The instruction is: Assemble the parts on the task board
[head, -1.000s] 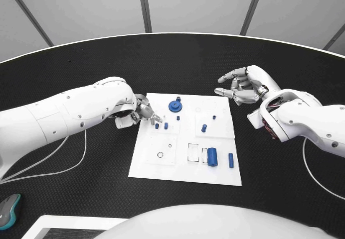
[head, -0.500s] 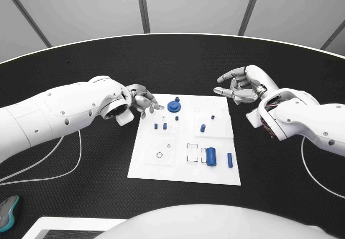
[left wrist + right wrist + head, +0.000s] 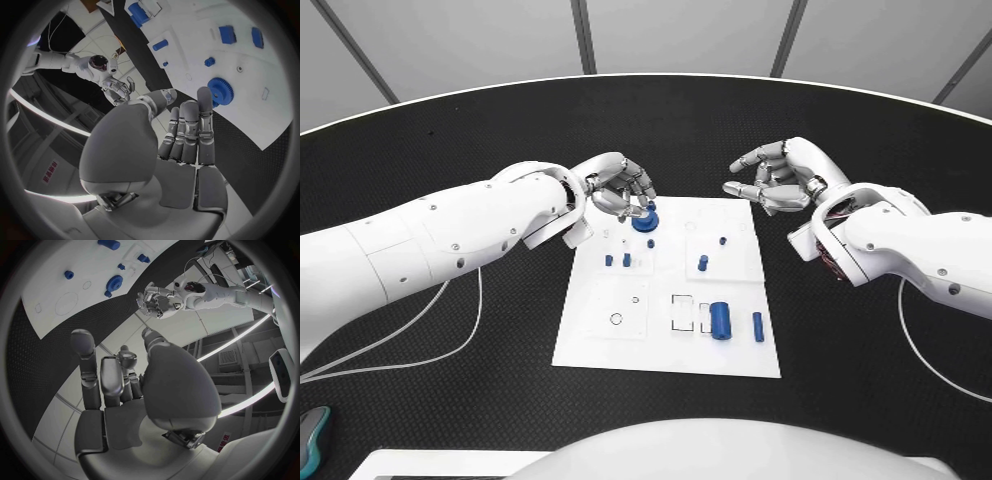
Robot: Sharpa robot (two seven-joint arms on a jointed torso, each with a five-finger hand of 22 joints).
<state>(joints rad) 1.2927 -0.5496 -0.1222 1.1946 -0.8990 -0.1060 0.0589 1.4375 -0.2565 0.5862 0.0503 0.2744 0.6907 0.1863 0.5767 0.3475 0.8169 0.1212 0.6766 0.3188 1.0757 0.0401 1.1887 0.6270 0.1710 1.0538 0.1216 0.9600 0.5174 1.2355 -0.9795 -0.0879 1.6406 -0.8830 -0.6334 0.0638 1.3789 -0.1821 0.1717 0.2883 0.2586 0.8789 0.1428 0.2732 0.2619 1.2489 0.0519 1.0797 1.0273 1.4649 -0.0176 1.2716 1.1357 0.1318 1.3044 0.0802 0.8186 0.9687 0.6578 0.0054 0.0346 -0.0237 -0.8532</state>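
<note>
The white task board [image 3: 593,335] lies mid-table. A blue gear [image 3: 646,221] stands near its far left corner. Small blue pegs [image 3: 627,259] stand in its middle, and a thick blue cylinder [image 3: 720,320] and a slim one [image 3: 759,326] lie at its near right. My left hand [image 3: 620,185] hovers over the far left corner, fingers bent down close to the gear [image 3: 220,90]; I cannot tell if they touch it. It holds nothing. My right hand [image 3: 776,178] hangs off the far right corner, fingers loosely curled and apart, with nothing in them.
A thin white cable [image 3: 452,335] loops on the black table to the left of the board. A teal object [image 3: 310,428] lies at the near left edge. The table's curved far rim [image 3: 646,80] runs behind both hands.
My left hand has moved away from the board's left edge, toward the far side, and now hangs over the blue gear. The right hand has hardly moved.
</note>
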